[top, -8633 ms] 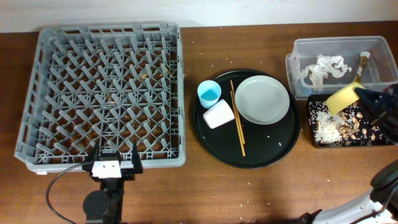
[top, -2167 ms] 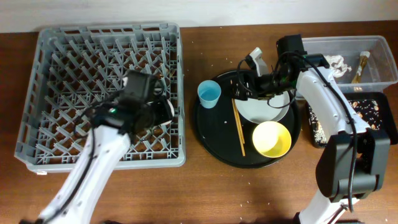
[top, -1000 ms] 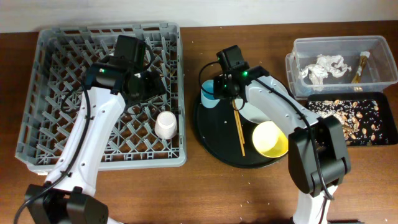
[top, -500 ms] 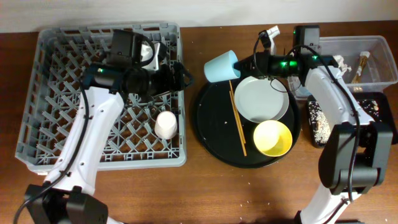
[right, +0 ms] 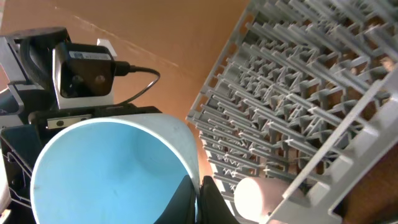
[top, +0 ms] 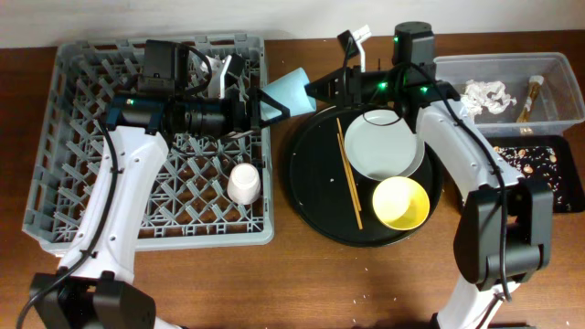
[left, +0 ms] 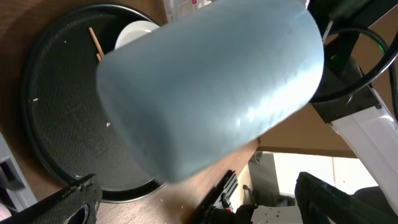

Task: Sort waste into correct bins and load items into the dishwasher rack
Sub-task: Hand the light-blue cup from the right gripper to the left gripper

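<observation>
Light blue cup [top: 284,91], rim pinched in right claw [top: 313,90], faces left claw [top: 259,103].

Looks like a robot lab bench, not a real kitchen. Left arm [top: 123,192] and right arm [top: 462,146] work at a wood table [top: 302,283] against a blank white wall [top: 274,16]. A wrist camera [right: 81,71] has exposed cabling. Dishes sit staged on a round tray [top: 315,196] beside a commercial rack [top: 183,235].

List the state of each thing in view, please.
light blue cup: tipped sideways, held aloft
right gripper: shut on cup rim
left gripper: open, by the cup
pinkish-white cup: in the rack
yellow bowl: upright, empty
grey plate: flat, empty
clear tub: holds napkins
</observation>
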